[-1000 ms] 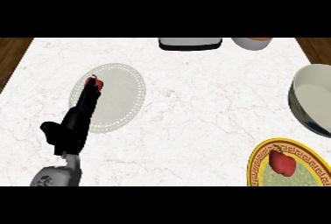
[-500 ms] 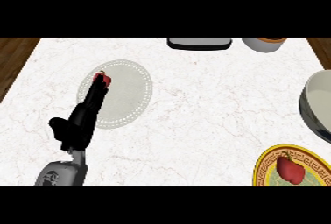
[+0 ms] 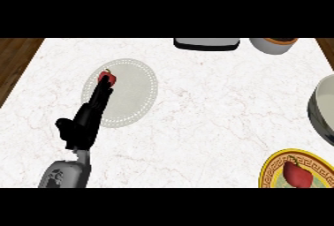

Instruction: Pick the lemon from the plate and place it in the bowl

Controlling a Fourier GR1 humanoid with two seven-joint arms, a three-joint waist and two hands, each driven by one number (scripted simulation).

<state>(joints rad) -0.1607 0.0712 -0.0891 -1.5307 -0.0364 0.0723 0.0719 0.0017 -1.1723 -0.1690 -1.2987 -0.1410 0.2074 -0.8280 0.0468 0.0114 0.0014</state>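
Note:
A small red fruit (image 3: 108, 78) lies on the left part of a grey round plate (image 3: 135, 90) with a dotted rim; nothing lemon-yellow shows. My left hand (image 3: 81, 126) comes in from the lower left with its fingers (image 3: 99, 98) stretched straight across the plate's left edge, their tips touching the fruit's near side. The hand is open and nothing is curled round the fruit. A grey bowl (image 3: 324, 110) is cut off by the right edge. My right hand does not show.
A yellow-rimmed patterned plate (image 3: 272, 164) at the lower right holds another red fruit (image 3: 298, 175). A dark tray (image 3: 206, 43) and a grey pot (image 3: 274, 45) stand at the back. The counter's left edge (image 3: 26, 66) borders wooden floor.
The view has shifted, so the bowl and yellow plate sit further right. My left hand's straight fingers have stayed at the red fruit on the grey plate.

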